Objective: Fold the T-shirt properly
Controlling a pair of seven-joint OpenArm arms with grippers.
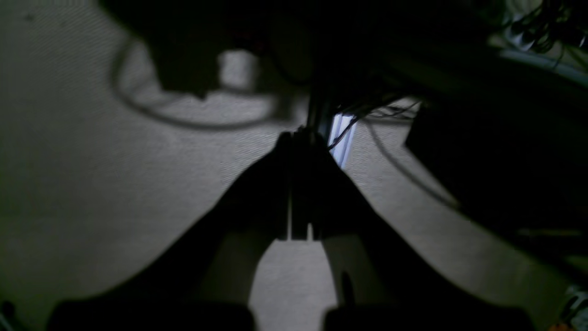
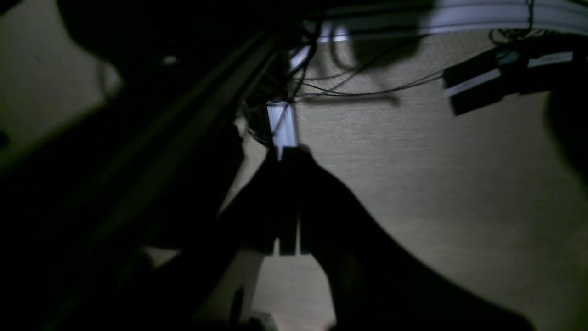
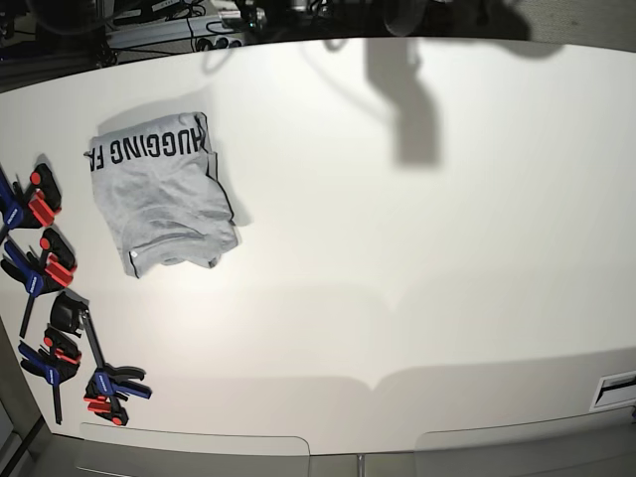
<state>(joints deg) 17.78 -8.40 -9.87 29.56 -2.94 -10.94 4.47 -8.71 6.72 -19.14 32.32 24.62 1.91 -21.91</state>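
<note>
Your T-shirt (image 3: 164,194) lies folded at the table's (image 3: 417,258) far left, lettering along its far edge, clamps (image 3: 60,318) on the left rim. Left gripper (image 1: 298,138) and right gripper (image 2: 287,154): each pressed together, nothing between, over carpet.

Blk tapered jaws, thin blk cables (image 1: 390,156)

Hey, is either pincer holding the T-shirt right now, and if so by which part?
Nothing is held. The left pincer and right pincer are both closed on nothing, while the T-shirt lies folded on the table.
</note>
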